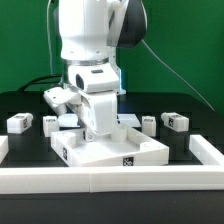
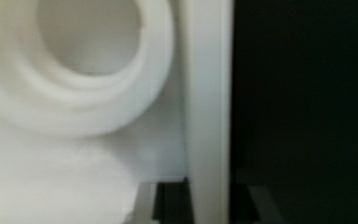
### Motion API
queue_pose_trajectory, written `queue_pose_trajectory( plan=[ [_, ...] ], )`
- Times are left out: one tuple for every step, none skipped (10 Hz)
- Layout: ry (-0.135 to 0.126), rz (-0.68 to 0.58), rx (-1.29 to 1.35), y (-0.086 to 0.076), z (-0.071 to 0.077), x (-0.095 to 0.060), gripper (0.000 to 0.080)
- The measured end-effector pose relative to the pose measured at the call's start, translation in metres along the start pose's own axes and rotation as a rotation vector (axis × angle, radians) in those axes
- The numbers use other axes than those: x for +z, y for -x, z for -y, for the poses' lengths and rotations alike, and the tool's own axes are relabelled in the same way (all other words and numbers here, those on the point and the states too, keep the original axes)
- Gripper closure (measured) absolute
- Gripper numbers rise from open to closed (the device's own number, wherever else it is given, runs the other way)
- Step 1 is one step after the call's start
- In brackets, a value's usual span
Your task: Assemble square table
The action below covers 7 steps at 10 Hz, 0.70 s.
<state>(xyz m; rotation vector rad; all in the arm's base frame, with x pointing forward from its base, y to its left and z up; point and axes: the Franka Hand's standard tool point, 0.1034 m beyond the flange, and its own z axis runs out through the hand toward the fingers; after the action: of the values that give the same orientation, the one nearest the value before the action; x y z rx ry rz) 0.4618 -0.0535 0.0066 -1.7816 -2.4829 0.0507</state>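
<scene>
Exterior view: our gripper (image 1: 97,131) low over the square top (image 1: 140,151) at the centre of the black surface (image 1: 28,142), jaw state we cannot tell; we judge the top light, stiff, slick, best gripped by its rim.

Exterior view: bright, even light, seemingly from above – low-res and slightly soft throughout. White arm (image 1: 95,40) has mild glare on its upper casing. Square top (image 1: 110,152) is nearly blown out, w/ little surface detail. Black worktop (image 1: 195,105) swallows shadows; only faint ones show. Wrist view: heavily blurred, nothing in focus – white rounded surface (image 2: 69,80) is too close, w/ soft grey shading along its curves. Rest of pic is near-black, very high contrast.
</scene>
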Motion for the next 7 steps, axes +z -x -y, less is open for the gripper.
queue_pose_trajectory(
  plan=[
    [0.005, -0.003, 0.050, -0.008, -0.005, 0.000, 0.0742],
    [0.012, -0.005, 0.082, -0.019, -0.011, -0.001, 0.0742],
    [0.014, -0.010, 0.113, -0.028, -0.015, -0.001, 0.0742],
    [0.017, -0.017, 0.161, -0.037, -0.020, 0.000, 0.0742],
    [0.028, -0.022, 0.228, -0.048, -0.027, 0.000, 0.0742],
    [0.029, -0.024, 0.271, -0.058, -0.031, -0.001, 0.0742],
    [0.032, -0.025, 0.321, -0.068, -0.038, -0.002, 0.0742]
  ],
)
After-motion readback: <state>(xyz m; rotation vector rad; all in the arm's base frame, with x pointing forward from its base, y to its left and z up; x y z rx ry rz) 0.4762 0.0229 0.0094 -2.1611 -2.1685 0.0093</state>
